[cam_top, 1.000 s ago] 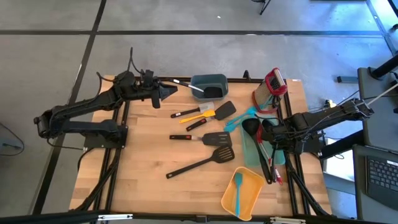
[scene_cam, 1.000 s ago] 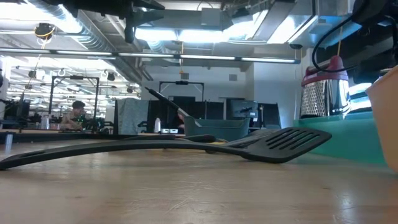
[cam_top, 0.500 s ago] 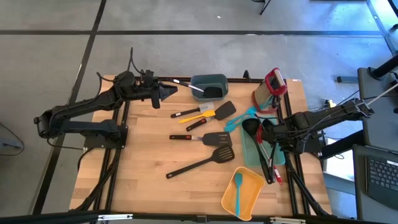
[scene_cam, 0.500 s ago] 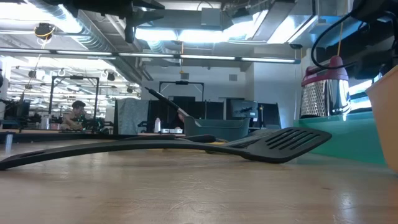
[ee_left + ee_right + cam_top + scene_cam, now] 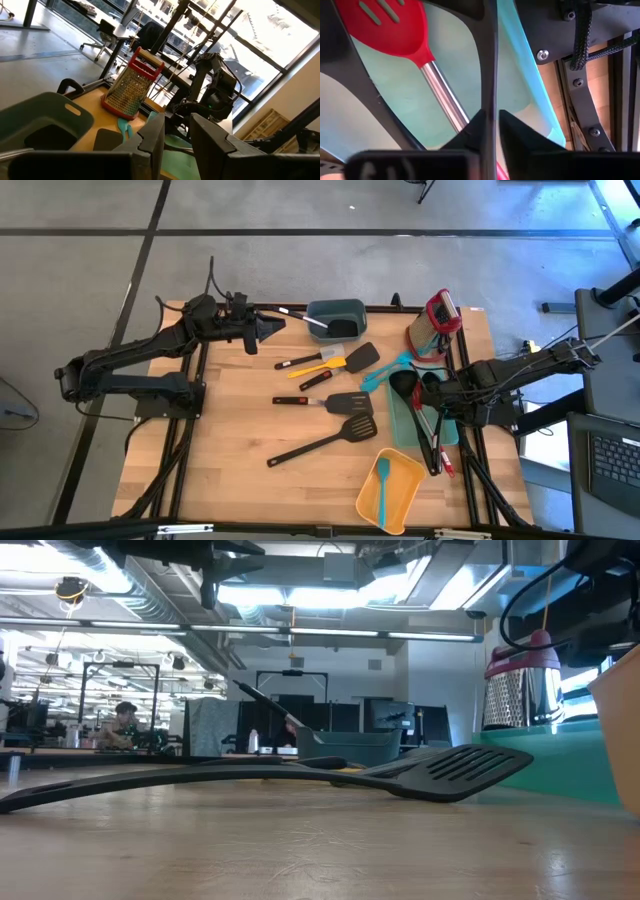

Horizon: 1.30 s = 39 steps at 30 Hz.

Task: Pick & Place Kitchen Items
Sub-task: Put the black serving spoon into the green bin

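My right gripper [image 5: 490,122] has just pinched in on a thin black handle [image 5: 491,60] over the teal tray [image 5: 405,420] at right; nothing else moved since a second ago, so a fresh pick looks to be starting. Red spoon [image 5: 395,27] lies in that tray. Left gripper [image 5: 272,328] hangs far left by the bin [image 5: 336,318], fingers narrowly parted, empty. Other utensils lie mid-table. No readable writing.

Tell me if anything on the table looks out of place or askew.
Nothing spilled or broken. The utensils are just scattered at odd angles on the wood, like the black slotted turner. One black-handled utensil sticks out over the rim of the grey bin at a slant.
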Each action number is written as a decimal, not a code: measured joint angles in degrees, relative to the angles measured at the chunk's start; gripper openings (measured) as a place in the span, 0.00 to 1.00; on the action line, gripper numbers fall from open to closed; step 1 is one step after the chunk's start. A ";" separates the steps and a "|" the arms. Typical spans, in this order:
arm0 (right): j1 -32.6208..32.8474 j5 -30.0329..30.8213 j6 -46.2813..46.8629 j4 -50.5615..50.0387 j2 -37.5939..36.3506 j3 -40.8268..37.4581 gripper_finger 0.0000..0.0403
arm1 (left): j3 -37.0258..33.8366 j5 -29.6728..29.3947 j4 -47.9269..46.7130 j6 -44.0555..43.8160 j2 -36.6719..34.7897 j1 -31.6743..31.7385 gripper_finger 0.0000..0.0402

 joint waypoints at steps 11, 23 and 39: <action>0.00 0.33 0.01 0.17 0.02 0.02 0.01 | 0.00 0.02 0.00 0.57 -0.01 0.00 0.21; 0.02 2.56 1.40 1.05 0.90 0.04 0.00 | 0.00 -0.07 -0.02 1.07 0.01 0.00 0.21; 1.68 6.88 6.33 -0.07 10.83 0.79 0.00 | -0.02 -0.14 -0.52 1.64 0.01 0.00 0.21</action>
